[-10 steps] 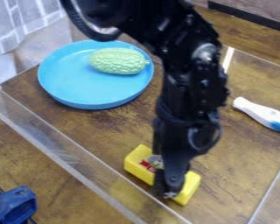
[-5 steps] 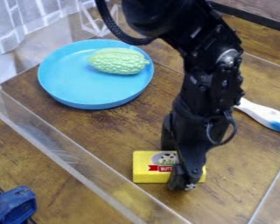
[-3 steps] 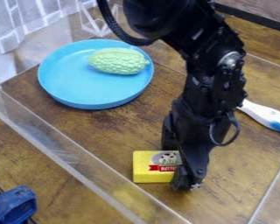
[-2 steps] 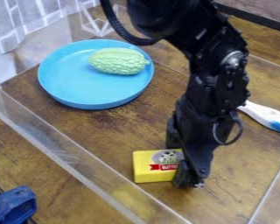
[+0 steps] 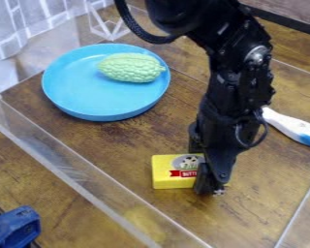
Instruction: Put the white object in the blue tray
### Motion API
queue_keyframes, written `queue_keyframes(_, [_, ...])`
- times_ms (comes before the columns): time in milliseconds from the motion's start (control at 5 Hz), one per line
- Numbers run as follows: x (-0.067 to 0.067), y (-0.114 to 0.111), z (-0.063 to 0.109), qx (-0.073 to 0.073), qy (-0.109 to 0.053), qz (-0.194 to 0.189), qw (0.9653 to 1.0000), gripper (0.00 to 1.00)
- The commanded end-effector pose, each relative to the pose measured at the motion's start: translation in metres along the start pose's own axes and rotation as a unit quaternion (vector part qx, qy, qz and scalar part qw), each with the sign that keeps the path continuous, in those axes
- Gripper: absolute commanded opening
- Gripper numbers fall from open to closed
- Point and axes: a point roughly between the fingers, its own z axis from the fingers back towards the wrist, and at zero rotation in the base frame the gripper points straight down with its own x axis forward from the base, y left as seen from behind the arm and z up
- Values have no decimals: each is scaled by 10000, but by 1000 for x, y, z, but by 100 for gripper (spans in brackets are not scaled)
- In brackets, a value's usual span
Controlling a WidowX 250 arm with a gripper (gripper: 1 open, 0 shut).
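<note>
The white object, slim with a light-blue end, lies on the wooden surface at the far right. The blue tray sits at the upper left, well apart from it. My gripper points down at the front, to the left of and nearer than the white object. Its tips are at the right end of a yellow box with a red-and-white label. The black arm hides the jaws, so how wide they stand does not show. Nothing white is between them.
A green bumpy vegetable lies in the tray. A clear plastic wall runs along the front and left of the work surface. A blue plastic thing sits outside it at the bottom left.
The arm has shifted a little to the right and back. The yellow box has slid and turned slightly with it. The white object has not moved.
</note>
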Motion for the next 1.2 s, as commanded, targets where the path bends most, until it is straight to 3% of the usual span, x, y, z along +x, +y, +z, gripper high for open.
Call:
queue_keyframes(0, [-5, 13, 6, 98, -13, -137, 9999, 0])
queue_keyframes(400, [11, 12, 21, 146, 8, -816, 9966, 0])
queue_keyframes(600, [19, 13, 29, 172, 47, -1161, 9931, 0])
queue_keyframes(800, [14, 32, 40, 292, 230, -1483, 9882, 0])
queue_keyframes(1000, [8, 53, 62, 514, 410, -1836, 9808, 0])
